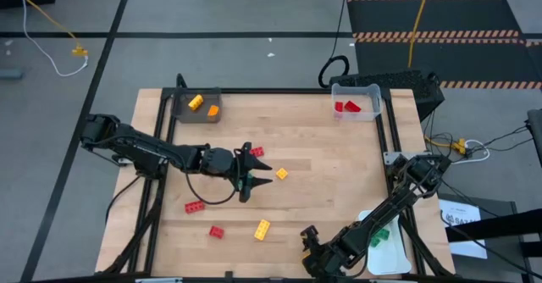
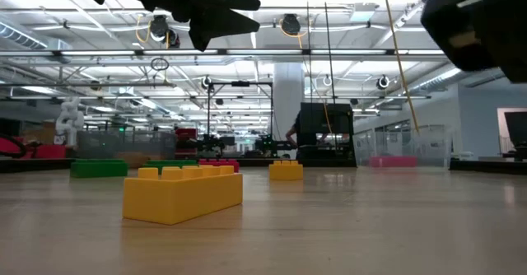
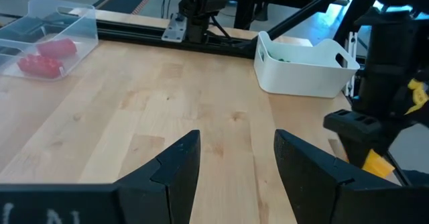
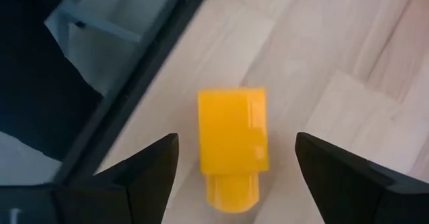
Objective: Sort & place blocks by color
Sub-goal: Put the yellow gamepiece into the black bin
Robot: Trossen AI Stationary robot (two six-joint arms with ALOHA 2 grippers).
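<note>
My right gripper [image 4: 234,150] stands open near the table's near edge [image 1: 309,247], pointing steeply down. A yellow block [image 4: 231,150] lies on the wood between its fingers, apart from both. My left gripper [image 1: 264,174] hovers open over the table's middle with nothing between its fingers [image 3: 234,143]. A small yellow block [image 1: 281,174] lies just ahead of it and a red one [image 1: 257,152] beside it. Two red blocks [image 1: 196,207] [image 1: 217,231] and a yellow one [image 1: 262,229] lie toward the near left.
A dark grey tray [image 1: 182,113] at the far left holds yellow and orange blocks. A clear tray [image 1: 370,90] at the far right holds red ones, and a white tray [image 1: 398,258] at the near right holds green ones. The black table frame [image 4: 134,90] runs close beside the right gripper.
</note>
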